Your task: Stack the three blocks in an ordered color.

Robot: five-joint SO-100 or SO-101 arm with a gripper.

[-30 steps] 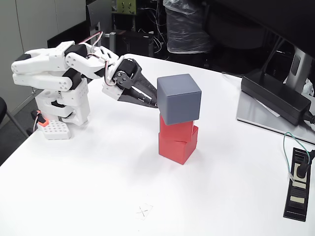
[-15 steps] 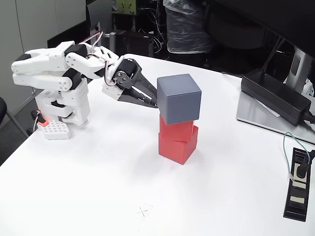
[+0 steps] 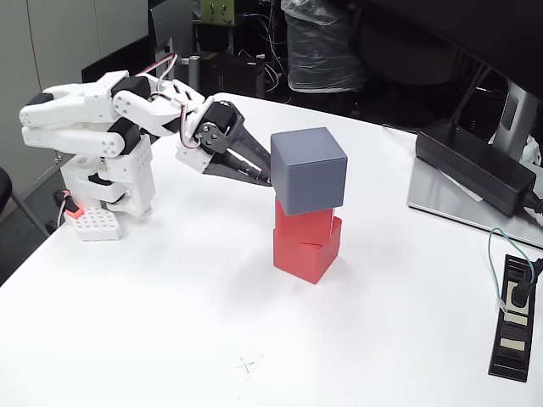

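Three blocks stand in one stack near the middle of the white table. A slate grey block (image 3: 310,170) sits on top, turned a little and overhanging the upper red block (image 3: 304,225). That one rests on the lower red block (image 3: 305,253), which is on the table. My gripper (image 3: 266,170) reaches in from the left, and its dark fingertips end at the grey block's left face. The jaws stand a little apart and hold nothing. Whether the tips touch the block is unclear.
The arm's white base (image 3: 106,182) stands at the table's left edge. A black power brick (image 3: 475,165) lies on a grey slab (image 3: 441,203) at the right. A black power strip (image 3: 513,318) with a plugged cable is at the right front. A small cross mark (image 3: 247,365) is near the front.
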